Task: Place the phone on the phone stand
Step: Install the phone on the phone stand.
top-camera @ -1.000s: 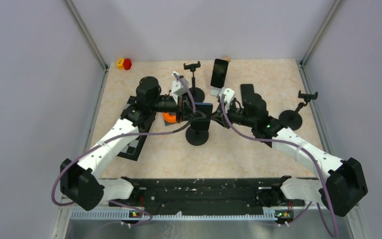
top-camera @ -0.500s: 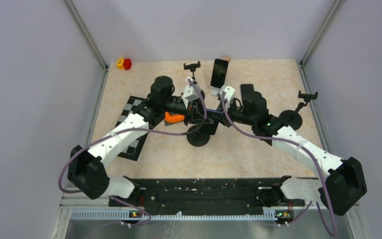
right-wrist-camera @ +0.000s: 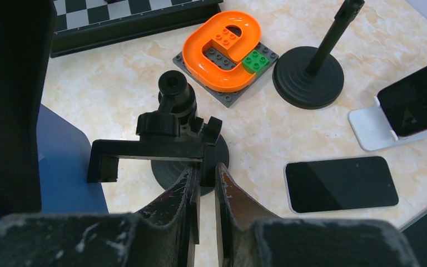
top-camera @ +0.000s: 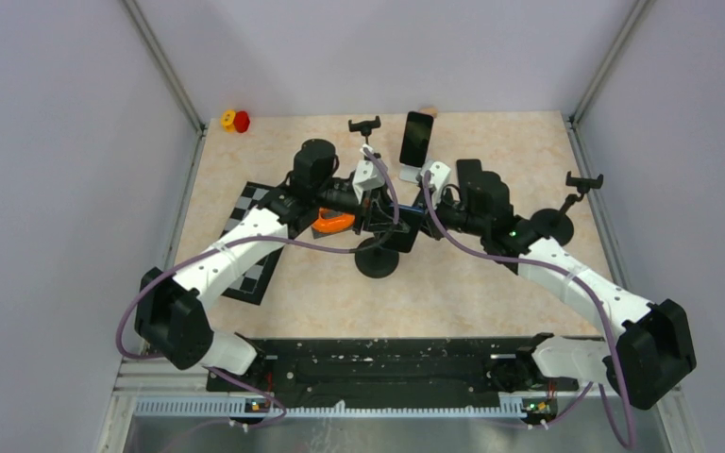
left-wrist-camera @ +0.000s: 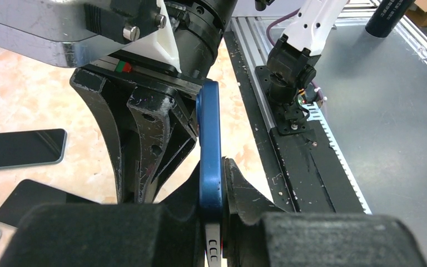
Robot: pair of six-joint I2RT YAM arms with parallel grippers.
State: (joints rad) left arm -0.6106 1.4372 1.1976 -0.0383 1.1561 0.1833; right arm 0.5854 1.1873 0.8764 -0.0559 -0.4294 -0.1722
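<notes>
My left gripper (left-wrist-camera: 213, 183) is shut on a blue-cased phone (left-wrist-camera: 209, 144), which it holds edge-on and upright. In the top view the left gripper (top-camera: 384, 218) holds the phone (top-camera: 399, 234) right over the black phone stand (top-camera: 376, 263) in mid-table. My right gripper (right-wrist-camera: 204, 169) is shut on one end of the stand's clamp bracket (right-wrist-camera: 147, 149). The blue phone (right-wrist-camera: 61, 161) shows just left of the open clamp. In the top view the right gripper (top-camera: 422, 216) meets the left one above the stand. Whether the phone touches the clamp is hidden.
An orange and green brick piece (right-wrist-camera: 222, 49) and a second stand (right-wrist-camera: 309, 72) lie behind. One phone (right-wrist-camera: 342, 183) lies flat and another leans on a white holder (top-camera: 416, 139). A chessboard (top-camera: 255, 260) is at the left, a third stand (top-camera: 566, 203) at the right.
My left arm has swung right and carried the blue phone up against the stand's clamp. My right gripper has stayed on the clamp, shifting only slightly.
</notes>
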